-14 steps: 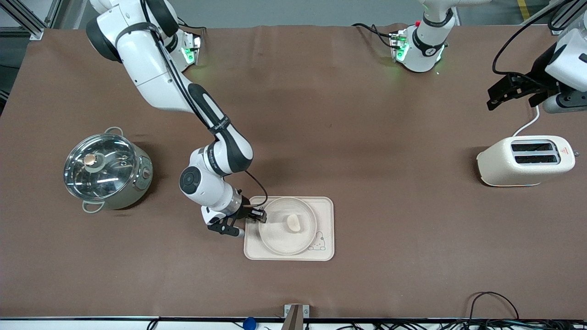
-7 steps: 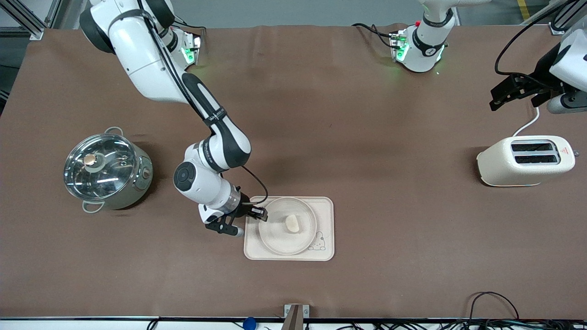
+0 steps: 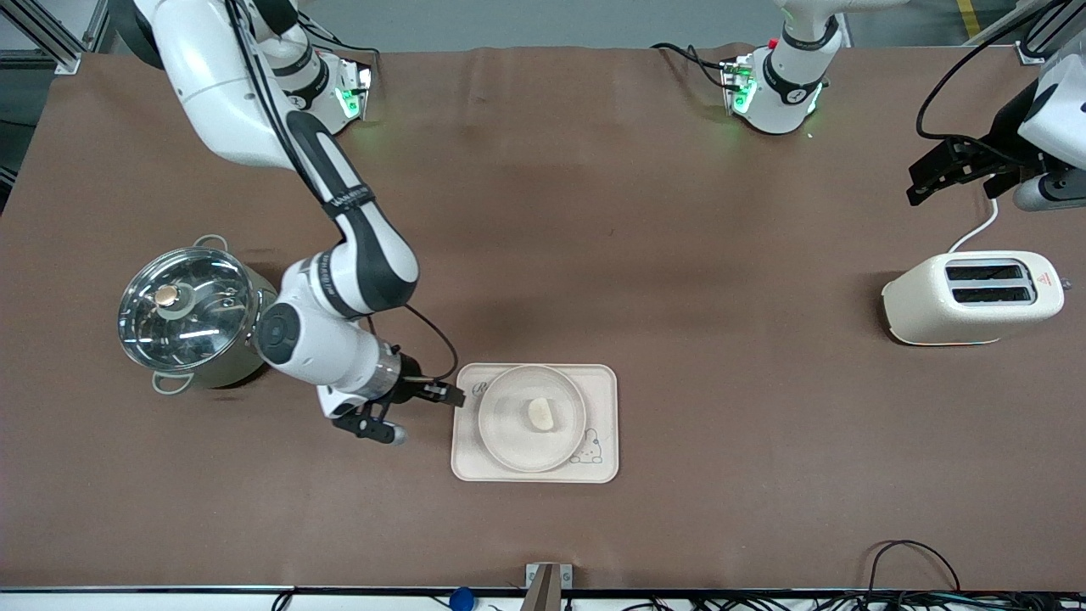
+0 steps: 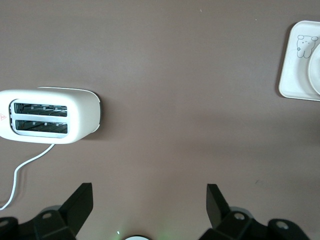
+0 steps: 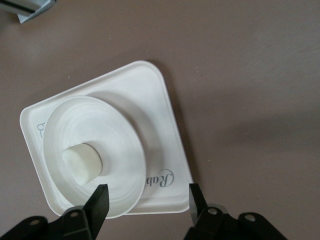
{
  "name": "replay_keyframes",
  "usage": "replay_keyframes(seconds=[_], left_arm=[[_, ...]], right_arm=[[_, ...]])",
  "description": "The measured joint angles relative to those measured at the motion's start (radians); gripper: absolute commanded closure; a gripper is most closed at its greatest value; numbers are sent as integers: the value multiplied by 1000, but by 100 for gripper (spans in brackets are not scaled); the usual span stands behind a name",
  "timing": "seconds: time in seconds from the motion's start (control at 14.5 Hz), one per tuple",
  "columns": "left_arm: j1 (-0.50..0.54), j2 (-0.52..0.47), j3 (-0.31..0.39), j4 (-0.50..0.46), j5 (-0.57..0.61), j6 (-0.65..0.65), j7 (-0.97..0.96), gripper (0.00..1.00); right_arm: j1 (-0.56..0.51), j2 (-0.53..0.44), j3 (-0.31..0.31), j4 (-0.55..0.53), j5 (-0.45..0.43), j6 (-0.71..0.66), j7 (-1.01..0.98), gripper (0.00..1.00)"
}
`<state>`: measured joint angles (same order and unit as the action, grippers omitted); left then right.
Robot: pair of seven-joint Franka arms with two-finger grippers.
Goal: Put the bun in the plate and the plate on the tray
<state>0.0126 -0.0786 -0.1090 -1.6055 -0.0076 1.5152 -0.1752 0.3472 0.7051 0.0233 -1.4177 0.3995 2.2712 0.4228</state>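
Note:
The bun (image 3: 540, 413) lies in the round plate (image 3: 509, 441), and the plate sits on the cream tray (image 3: 604, 399) with the bunny drawing. My right gripper (image 3: 448, 395) is open and empty, just off the tray's edge toward the right arm's end. In the right wrist view the bun (image 5: 82, 162), plate (image 5: 120, 150) and tray (image 5: 160, 115) show past my open right gripper (image 5: 146, 199). My left gripper (image 3: 954, 170) is open and empty, held up over the table above the toaster. The left wrist view shows it (image 4: 150, 200) open, with the tray's corner (image 4: 295, 75).
A cream toaster (image 3: 971, 297) with a white cord stands at the left arm's end; it also shows in the left wrist view (image 4: 50, 116). A steel pot with a glass lid (image 3: 191, 318) stands at the right arm's end, close to the right arm's wrist.
My right gripper has let go of the plate's rim and drawn back off the tray toward the pot. The plate and bun stay on the tray. The left arm has barely moved.

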Motion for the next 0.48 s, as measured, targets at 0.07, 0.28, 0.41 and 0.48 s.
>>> replay_keyframes(seconds=[0.07,0.28,0.41,0.48], left_arm=[[0,0,0,0,0,0,0,0],[0,0,0,0,0,0,0,0],[0,0,0,0,0,0,0,0],[0,0,0,-1,0,0,0,0]], right_arm=[[0,-22,-23,0,-26,-19,0,0],[-5,-93,-68,-1,-122,-101,1,0],[-15,-155,-94,0,-154,-175,1,0],[-24,-193,-111,1,-171,-213,1,0]])
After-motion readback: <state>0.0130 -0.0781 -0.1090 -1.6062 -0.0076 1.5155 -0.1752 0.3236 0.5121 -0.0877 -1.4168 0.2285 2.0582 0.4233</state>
